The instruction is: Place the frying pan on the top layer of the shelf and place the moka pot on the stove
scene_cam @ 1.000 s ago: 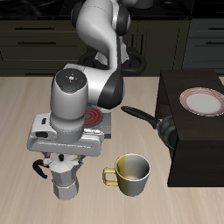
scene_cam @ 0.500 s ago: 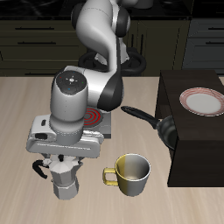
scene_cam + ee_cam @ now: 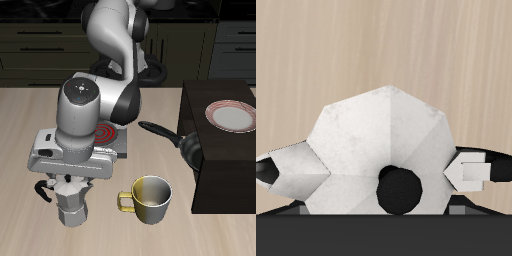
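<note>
moka pot point(image 3: 71, 205) near table point(image 3: 30, 120) front edge, jaws straddling.

Gripper point(image 3: 68, 186) fingertips hidden behind the arm's wrist block in exterior view; jaw contact w/ moka pot point(image 3: 70, 205) can't be judged there. Stove point(image 3: 112, 137) mostly covered by the arm, only part of red ring shows. Frying pan point(image 3: 186, 145) bowl merges w/ dark shelf point(image 3: 222, 170) side, outline unclear. Shelf cut off by picture edge.

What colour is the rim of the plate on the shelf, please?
The plate is white with a red rim band, seen best in the exterior view, atop the shelf.
</note>
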Robot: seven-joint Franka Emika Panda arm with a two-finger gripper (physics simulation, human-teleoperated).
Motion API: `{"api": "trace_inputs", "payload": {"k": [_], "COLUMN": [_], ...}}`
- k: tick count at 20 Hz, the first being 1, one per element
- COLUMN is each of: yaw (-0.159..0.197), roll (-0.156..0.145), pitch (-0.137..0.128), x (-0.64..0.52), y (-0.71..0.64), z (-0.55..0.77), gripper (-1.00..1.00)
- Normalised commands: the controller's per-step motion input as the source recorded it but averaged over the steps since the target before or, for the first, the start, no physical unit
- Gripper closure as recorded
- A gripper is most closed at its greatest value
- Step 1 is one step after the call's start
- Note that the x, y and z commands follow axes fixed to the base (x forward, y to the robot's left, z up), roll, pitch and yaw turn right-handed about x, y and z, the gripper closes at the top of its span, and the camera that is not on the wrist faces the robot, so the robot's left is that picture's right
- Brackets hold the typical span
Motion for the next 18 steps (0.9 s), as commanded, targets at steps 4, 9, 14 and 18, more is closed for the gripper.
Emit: {"api": "trace_inputs", "payload": {"k": [4,9,14,18], "yaw": [0.020,-0.025,0.021,0.015], "roll": [-0.029,0.005,0.022,-0.044], "pitch": [0.004,-0.011,-0.017,-0.013], "x": [-0.14,-0.28,-0.33,-0.28], "y": [0.08,0.15,0.22,0.11], "z": [0.12,0.26,0.18,0.11], "gripper": [1.00,1.00,1.00,1.00]}}
